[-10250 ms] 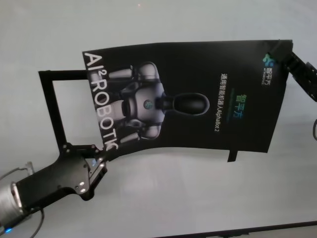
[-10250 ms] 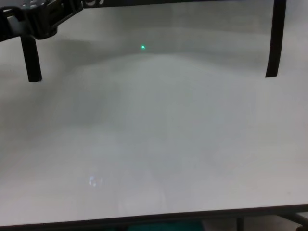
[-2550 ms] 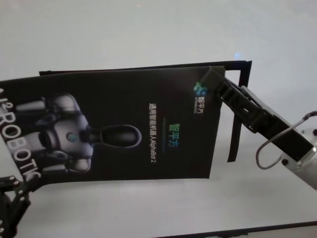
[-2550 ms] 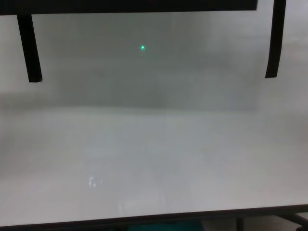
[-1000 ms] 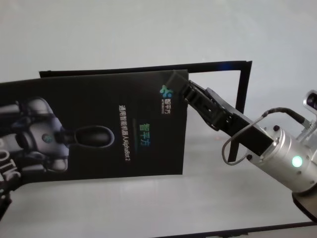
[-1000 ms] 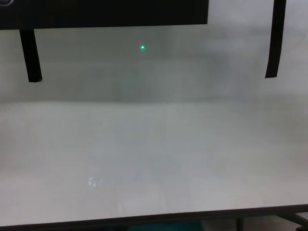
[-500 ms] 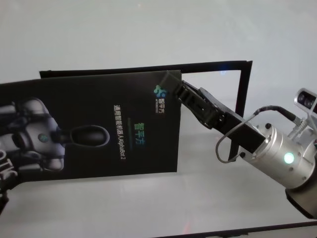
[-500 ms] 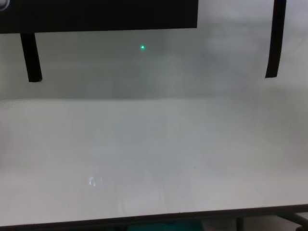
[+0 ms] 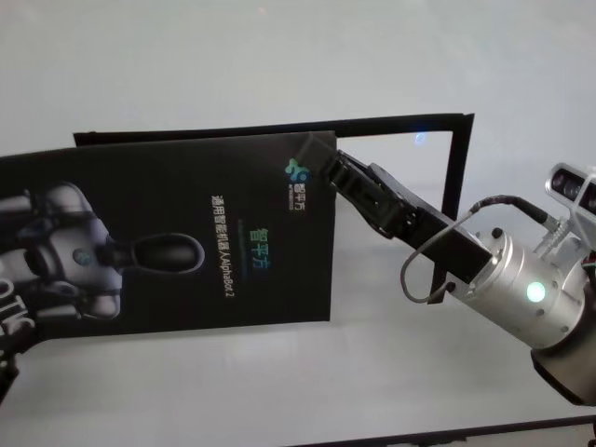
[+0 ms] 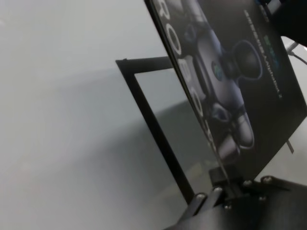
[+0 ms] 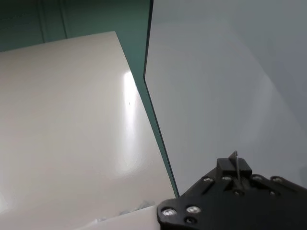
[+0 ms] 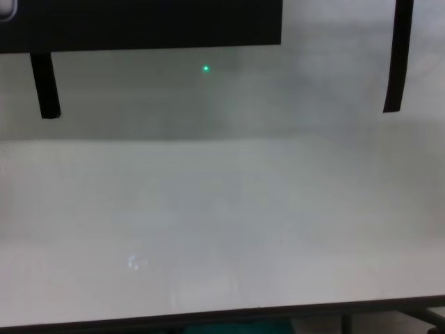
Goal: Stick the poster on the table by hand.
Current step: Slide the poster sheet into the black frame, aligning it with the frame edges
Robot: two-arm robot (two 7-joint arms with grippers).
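Observation:
The poster (image 9: 168,242), black with a grey-white robot image and white lettering, hangs above the white table (image 9: 279,56), stretched between both arms. My right gripper (image 9: 323,156) is shut on its far right corner, the arm reaching in from the lower right. The right wrist view shows the sheet only as a thin edge in that gripper (image 11: 235,173). My left gripper (image 10: 216,189) is shut on the poster's (image 10: 240,72) lettered end, which runs off the head view's left edge. In the chest view the poster's (image 12: 139,21) near edge hangs along the top.
A narrow black strip frame lies flat on the table: a far strip (image 9: 391,123), a right strip (image 9: 451,205) and a left strip (image 12: 45,83). The table's dark near edge (image 12: 222,314) runs along the bottom of the chest view.
Over the last ten seconds the poster swung from skewed to level and shifted left with both grippers. In the last second it crept slightly further left.

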